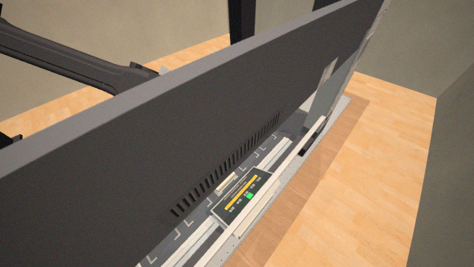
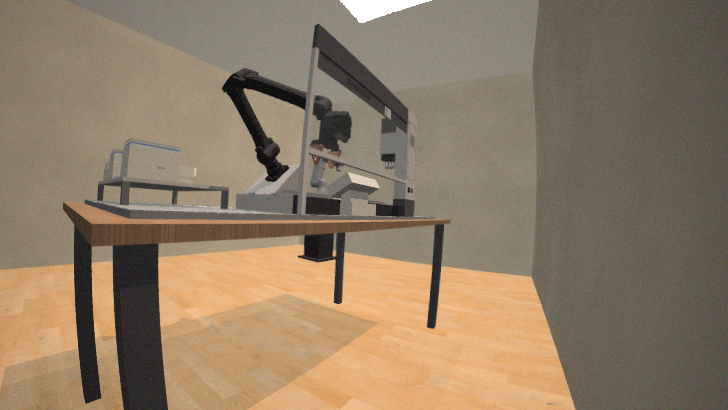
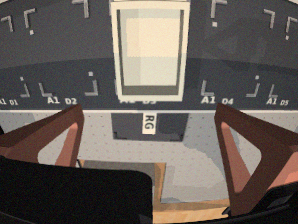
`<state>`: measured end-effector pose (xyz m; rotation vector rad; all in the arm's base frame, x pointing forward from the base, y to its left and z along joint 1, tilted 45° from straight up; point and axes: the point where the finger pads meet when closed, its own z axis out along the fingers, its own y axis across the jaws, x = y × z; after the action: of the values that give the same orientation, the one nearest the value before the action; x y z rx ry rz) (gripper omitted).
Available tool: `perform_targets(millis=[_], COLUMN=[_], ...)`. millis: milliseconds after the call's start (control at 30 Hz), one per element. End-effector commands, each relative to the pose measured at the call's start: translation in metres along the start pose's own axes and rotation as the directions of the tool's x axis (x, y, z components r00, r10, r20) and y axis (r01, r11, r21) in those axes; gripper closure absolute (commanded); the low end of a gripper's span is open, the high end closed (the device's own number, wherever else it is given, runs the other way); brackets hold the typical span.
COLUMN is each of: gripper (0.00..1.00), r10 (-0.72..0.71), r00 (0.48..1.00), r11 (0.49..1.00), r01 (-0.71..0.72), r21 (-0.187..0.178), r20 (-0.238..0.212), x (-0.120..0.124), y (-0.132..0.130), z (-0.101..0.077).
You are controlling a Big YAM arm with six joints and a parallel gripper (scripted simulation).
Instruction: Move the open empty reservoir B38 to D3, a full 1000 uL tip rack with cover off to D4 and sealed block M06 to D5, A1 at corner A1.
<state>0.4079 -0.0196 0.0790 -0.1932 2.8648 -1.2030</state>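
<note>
Lying ahead of open fingers: prob. reservoir (image 3: 149, 50).

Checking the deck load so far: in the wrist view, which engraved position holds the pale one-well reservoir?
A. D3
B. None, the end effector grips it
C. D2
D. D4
A: the reservoir sits in the brackets between the D2 and D4 engravings, and the open end effector holds nothing.

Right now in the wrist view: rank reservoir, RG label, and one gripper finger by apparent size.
1. Reservoir in the D3 brackets: largest by area.
2. Gripper finger: looks nearly as long, but it sits close to the camera, so its rank against the reservoir is unsure.
3. RG label: clearly smallest.
</note>
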Motion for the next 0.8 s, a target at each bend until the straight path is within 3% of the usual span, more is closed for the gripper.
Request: perform_targets(millis=[0,500,767], gripper=[0.0,0.0,0.0], r10=[0.041,0.041,0.041], r00=[0.997,0.997,0.998], r11=[0.999,0.999,0.999], r01=[-0.04,-0.041,-0.04], r21=[-0.011,-0.014,-0.011], r20=[0.063,0.064,0.052], x=[-0.019,-0.018,-0.018], y=[-0.006,-0.006,-0.006], z=[-0.033,-0.055,-0.051])
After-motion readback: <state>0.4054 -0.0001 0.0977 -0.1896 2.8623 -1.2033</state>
